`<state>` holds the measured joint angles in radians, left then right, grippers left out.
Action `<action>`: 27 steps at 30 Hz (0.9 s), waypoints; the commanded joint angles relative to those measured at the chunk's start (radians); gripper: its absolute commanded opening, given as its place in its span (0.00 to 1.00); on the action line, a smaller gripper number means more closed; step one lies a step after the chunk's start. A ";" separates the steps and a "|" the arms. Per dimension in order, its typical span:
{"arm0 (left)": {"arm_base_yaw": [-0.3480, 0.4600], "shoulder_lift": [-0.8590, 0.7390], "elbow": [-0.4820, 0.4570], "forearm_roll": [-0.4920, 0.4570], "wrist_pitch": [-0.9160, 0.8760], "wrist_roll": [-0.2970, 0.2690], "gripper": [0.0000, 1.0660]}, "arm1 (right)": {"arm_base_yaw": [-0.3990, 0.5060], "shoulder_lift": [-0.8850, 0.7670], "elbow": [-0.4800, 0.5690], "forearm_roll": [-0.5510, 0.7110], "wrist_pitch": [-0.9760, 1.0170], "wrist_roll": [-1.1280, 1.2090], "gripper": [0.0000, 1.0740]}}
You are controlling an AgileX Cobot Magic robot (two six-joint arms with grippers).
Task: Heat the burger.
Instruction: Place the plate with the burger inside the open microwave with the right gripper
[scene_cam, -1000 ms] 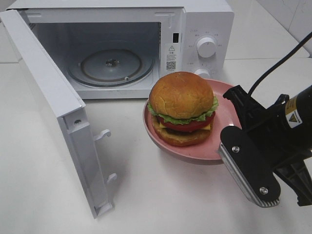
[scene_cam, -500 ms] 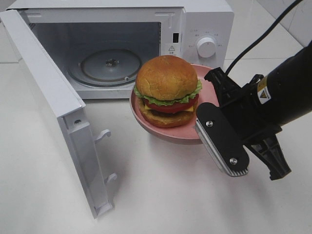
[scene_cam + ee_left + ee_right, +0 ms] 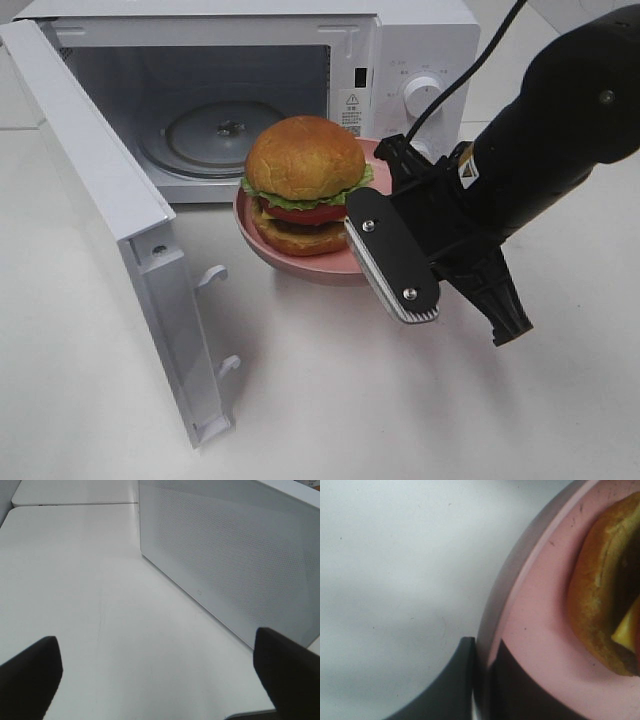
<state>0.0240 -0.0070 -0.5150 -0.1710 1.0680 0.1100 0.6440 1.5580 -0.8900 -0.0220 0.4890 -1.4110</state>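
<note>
The burger (image 3: 305,180), with a golden bun, lettuce and tomato, sits on a round pink plate (image 3: 300,262). The plate hangs tilted just in front of the open microwave (image 3: 400,40). My right gripper (image 3: 368,205) is shut on the plate's right rim. The right wrist view shows its two fingers pinching the plate's rim (image 3: 535,630) beside the burger's bottom bun (image 3: 600,610). My left gripper (image 3: 160,680) is open over bare table, with nothing between its dark fingertips (image 3: 30,672). It is out of the exterior view.
The microwave door (image 3: 100,190) swings out to the left and stands wide open. A glass turntable (image 3: 225,135) lies inside the cavity. A perforated white panel of the microwave (image 3: 225,555) fills the far side of the left wrist view. White table lies all around.
My right gripper has carried the plate and burger to the left, to just in front of the microwave opening. The left gripper stays open.
</note>
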 commanded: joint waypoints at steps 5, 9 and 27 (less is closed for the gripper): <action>0.002 -0.007 0.000 -0.009 0.002 -0.003 0.91 | -0.004 0.061 -0.087 0.056 -0.051 -0.071 0.00; 0.002 -0.007 0.000 -0.009 0.002 -0.003 0.91 | -0.004 0.090 -0.117 0.058 -0.052 -0.081 0.00; 0.002 -0.007 0.000 -0.009 0.002 -0.003 0.91 | -0.004 0.233 -0.294 0.090 -0.036 -0.139 0.00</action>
<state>0.0240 -0.0070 -0.5150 -0.1710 1.0680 0.1100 0.6450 1.7940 -1.1520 0.0660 0.5180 -1.5580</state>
